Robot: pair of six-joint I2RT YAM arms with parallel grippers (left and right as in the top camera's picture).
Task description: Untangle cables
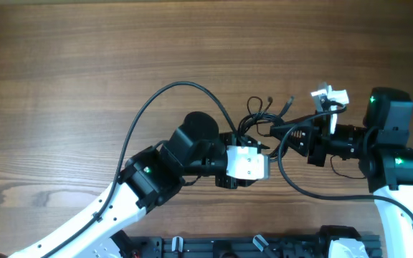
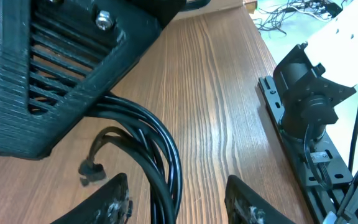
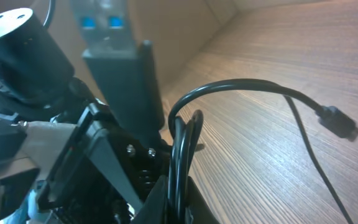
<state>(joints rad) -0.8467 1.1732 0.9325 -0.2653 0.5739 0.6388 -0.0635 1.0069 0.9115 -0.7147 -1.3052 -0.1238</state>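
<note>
My R gripper (image 3: 174, 194) pinches the cables (image 3: 241, 84) tight; my L gripper (image 2: 176, 200) sits apart, strands btwn jaws, not squeezing.

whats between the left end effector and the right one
The thin black cables. In the left wrist view they run from the right end effector, which is shut on them, down between the open fingers of the left end effector.

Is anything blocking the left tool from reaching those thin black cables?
Nothing visible does. In the left wrist view the cables run right through the gap of the open left tool. The right tool, shut on the same bundle, crowds in close beside it, but it does not sit between the two.
</note>
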